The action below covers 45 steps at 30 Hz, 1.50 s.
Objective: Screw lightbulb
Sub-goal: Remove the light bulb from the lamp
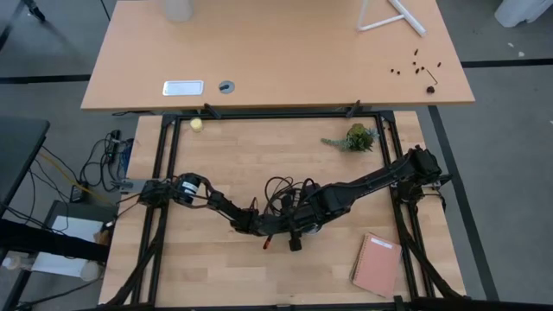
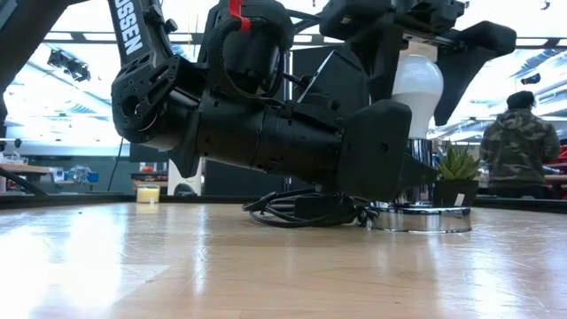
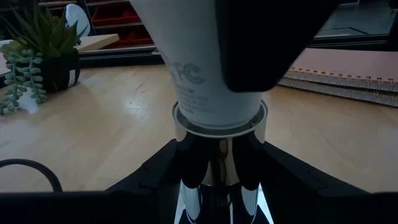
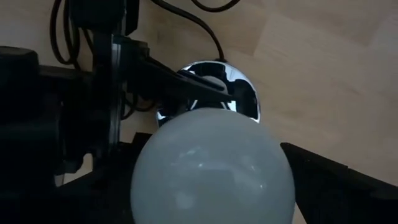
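The white frosted lightbulb (image 2: 416,84) stands upright on a chrome socket (image 2: 421,217) near the table's middle. The socket's round base disc rests flat on the wood, and a black cord (image 2: 301,211) lies coiled beside it. My left gripper (image 1: 289,229) reaches in level from the table's left and is shut on the socket's stem. My right gripper (image 1: 304,220) hangs straight down over the bulb, with one finger on each side of the globe (image 4: 211,168). My left gripper pinches the socket's chrome stem (image 3: 217,162) between its two fingers, just under the collar that takes the bulb's neck. The fingers lie level, coming from the table's left, across the upright stem. The base disc stays on the table. My right gripper holds the bulb's glass globe (image 2: 434,89) between its two fingers on opposite sides. The fingers come from above and point down. The bulb stands upright, its neck (image 3: 208,93) in the socket's collar. The places of touch are hidden behind the globe.
A small potted plant (image 1: 354,138) stands at the far right and a pink spiral notebook (image 1: 378,263) lies at the near right. A small yellow object (image 1: 197,124) sits at the far left. Bare wood lies along the near edge. A person (image 2: 518,146) stands in the room behind.
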Available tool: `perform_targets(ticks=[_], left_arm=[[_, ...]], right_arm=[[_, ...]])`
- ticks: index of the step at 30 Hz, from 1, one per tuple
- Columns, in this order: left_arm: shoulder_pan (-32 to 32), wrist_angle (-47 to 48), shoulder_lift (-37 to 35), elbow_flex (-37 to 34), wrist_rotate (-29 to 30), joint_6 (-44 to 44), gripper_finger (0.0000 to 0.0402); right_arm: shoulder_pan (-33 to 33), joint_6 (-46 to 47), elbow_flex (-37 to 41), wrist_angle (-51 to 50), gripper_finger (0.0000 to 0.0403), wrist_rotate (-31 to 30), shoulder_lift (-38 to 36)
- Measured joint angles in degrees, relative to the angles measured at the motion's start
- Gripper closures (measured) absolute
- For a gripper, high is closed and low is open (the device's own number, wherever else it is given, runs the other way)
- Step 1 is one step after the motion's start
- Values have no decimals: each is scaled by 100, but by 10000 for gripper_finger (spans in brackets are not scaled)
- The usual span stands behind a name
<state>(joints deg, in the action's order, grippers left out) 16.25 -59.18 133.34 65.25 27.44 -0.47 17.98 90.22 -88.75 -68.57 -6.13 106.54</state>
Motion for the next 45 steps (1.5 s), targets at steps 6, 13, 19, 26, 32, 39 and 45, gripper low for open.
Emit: perform_targets(ticks=[6,13,19,26,32,39,45], left_arm=[[-2,0,0,0,17,0,213],[-11,0,0,0,25,14,213],[-11,6,0,0,38,15,213],[-11,73,-4,0,55,15,213],[-11,80,-4,0,55,20,213],[-10,83,-6,0,54,29,213],[-11,5,-4,0,51,310,213]], right_arm=[[-9,-161,1,-87,63,0,0],[-9,-380,-2,-66,119,4,0],[-11,-1210,-2,-19,142,3,0],[-11,-4064,-2,131,113,-33,0],[-58,-7172,-2,209,122,-17,0],[-85,-10077,-2,199,127,21,0],[-90,-11525,-141,-22,122,-11,13]])
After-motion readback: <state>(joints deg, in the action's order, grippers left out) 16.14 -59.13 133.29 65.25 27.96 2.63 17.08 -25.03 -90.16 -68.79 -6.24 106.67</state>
